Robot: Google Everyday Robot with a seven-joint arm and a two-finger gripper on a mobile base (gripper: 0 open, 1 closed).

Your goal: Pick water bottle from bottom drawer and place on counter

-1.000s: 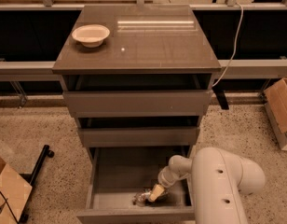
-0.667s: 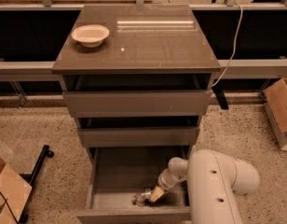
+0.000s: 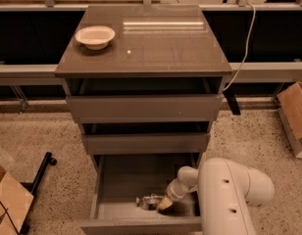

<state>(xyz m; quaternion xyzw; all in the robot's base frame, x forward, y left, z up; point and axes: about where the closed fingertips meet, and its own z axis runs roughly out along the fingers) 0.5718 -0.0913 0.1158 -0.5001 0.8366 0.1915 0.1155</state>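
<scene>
The bottom drawer (image 3: 116, 180) is pulled open below the two shallower drawers. The water bottle (image 3: 149, 201) lies on its side near the drawer's front, clear and crinkled. My gripper (image 3: 164, 204) reaches down into the drawer from the white arm (image 3: 229, 190) at the right and sits right at the bottle's right end. The counter (image 3: 161, 43) is the glossy grey-brown cabinet top above.
A white bowl (image 3: 94, 35) stands at the counter's back left. A cardboard box (image 3: 294, 116) is on the floor at the right, another (image 3: 9, 202) at the lower left beside a black stand leg (image 3: 40, 170). A white cable (image 3: 244, 48) hangs at the right.
The arm has shifted slightly left over the drawer. The gripper stays at the bottle, which has turned slightly, its left end shifting back.
</scene>
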